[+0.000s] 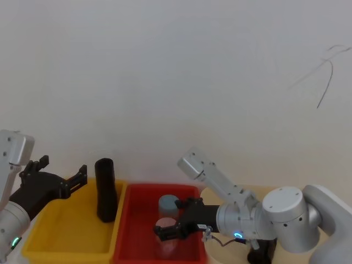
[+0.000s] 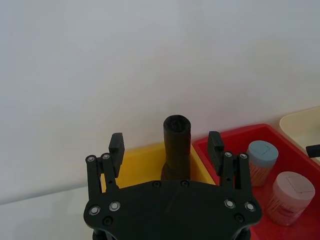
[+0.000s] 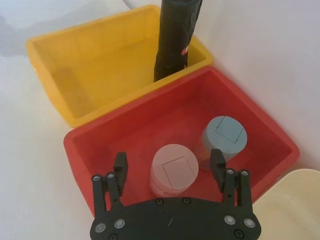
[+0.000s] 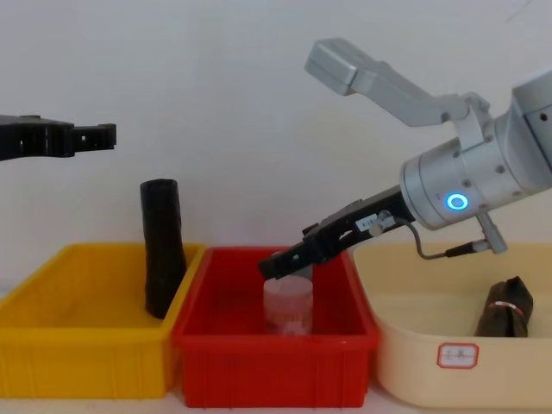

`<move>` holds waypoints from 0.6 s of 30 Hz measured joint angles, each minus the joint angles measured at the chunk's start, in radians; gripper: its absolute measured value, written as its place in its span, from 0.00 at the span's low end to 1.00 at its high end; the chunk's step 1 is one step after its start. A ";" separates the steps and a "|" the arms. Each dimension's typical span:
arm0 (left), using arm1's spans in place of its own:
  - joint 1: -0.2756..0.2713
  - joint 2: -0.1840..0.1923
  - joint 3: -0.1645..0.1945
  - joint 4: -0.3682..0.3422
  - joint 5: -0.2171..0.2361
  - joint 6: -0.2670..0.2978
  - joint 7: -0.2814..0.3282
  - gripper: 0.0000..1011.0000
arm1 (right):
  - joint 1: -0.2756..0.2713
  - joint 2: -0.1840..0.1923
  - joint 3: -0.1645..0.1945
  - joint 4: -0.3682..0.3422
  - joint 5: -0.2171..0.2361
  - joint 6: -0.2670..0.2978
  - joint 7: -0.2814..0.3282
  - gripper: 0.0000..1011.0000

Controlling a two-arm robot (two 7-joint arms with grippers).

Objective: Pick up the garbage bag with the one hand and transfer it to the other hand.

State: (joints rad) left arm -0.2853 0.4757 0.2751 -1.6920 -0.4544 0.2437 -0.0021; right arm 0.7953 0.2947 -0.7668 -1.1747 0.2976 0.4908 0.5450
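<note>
The garbage bag point(image 1: 104, 190) point(image 4: 162, 250) is a thick black roll standing upright in the yellow bin point(image 4: 86, 354), against the corner beside the red bin. A bit of red-and-white label shows on its side in the right wrist view point(image 3: 175, 35). My left gripper point(image 1: 63, 169) point(image 4: 95, 135), on the green-ringed arm, hovers open above the yellow bin, left of and higher than the roll point(image 2: 176, 145) and apart from it. My right gripper point(image 4: 280, 266) point(image 3: 168, 160), on the blue-ringed arm, is open over the red bin, just above a pink-lidded jar point(image 3: 172, 167).
The red bin point(image 4: 267, 362) holds the pink-lidded jar point(image 4: 287, 310) and a blue-lidded jar point(image 3: 225, 135). A cream tub point(image 4: 448, 379) at the right holds another black roll point(image 4: 504, 309) with a red-and-white band. A white wall stands close behind the bins.
</note>
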 joint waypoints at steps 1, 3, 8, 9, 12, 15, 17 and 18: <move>0.000 0.000 0.000 0.000 0.000 0.000 0.000 0.99 | 0.001 -0.002 0.000 0.003 -0.001 -0.002 0.000 0.99; 0.000 0.000 0.000 0.000 0.000 0.000 0.000 0.99 | 0.005 -0.009 -0.001 0.020 -0.004 -0.008 0.001 0.99; 0.000 0.000 0.000 0.000 0.000 0.000 0.000 0.99 | 0.013 -0.025 -0.002 0.054 -0.009 -0.021 0.005 0.99; 0.000 0.000 0.000 0.000 0.000 0.000 0.000 0.99 | 0.014 -0.028 -0.002 0.062 -0.009 -0.024 0.006 0.99; 0.000 0.000 0.000 0.000 0.000 0.000 0.000 0.99 | 0.018 -0.038 -0.002 0.085 -0.012 -0.032 0.009 0.99; 0.000 0.000 0.000 0.000 0.000 0.000 0.000 0.99 | 0.022 -0.049 -0.002 0.110 -0.014 -0.041 0.014 0.99; 0.000 0.000 0.000 0.000 0.000 0.000 0.000 0.99 | 0.025 -0.057 -0.002 0.128 -0.015 -0.047 0.017 0.99; 0.000 0.000 0.000 0.000 0.000 0.000 0.000 0.99 | 0.026 -0.059 -0.002 0.133 -0.015 -0.049 0.018 0.99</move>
State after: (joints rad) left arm -0.2853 0.4757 0.2751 -1.6920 -0.4545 0.2437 -0.0021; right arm 0.8212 0.2358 -0.7687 -1.0421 0.2824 0.4414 0.5628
